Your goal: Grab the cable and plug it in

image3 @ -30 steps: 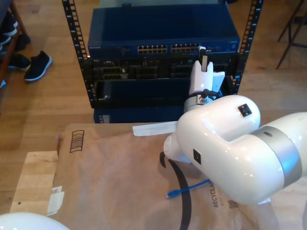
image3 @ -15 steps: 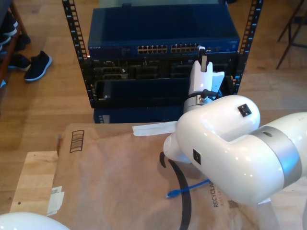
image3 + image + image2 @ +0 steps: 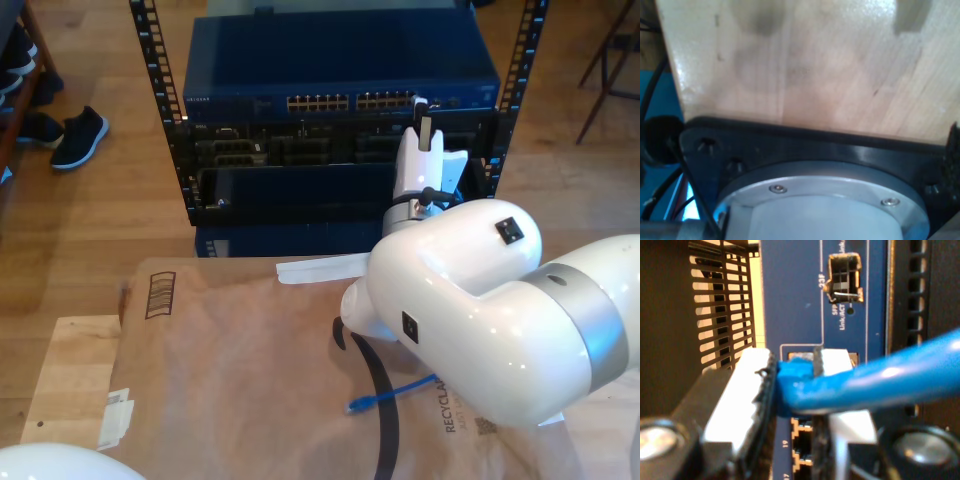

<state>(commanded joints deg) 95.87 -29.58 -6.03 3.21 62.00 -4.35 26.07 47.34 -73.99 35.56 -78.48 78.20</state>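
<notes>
Cable (image 3: 850,385) in the second wrist view: bright blue, its end clamped between the white pads (image 3: 740,390) of my second gripper (image 3: 795,390), right up against the blue switch face (image 3: 790,300) with ports.

First wrist view: wooden board (image 3: 800,65) and black mount; can't tell my first gripper's state.

Exterior view: my second gripper (image 3: 422,120) at the rack switch (image 3: 340,100); the cable's loose plug end (image 3: 362,403) lies on brown paper (image 3: 230,380).

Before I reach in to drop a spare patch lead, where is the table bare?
Bare: the brown paper sheet between its printed barcode and the thick black cable. Crowded: the exterior view's right, with the white arm over the loose blue Ethernet cable plug.
</notes>
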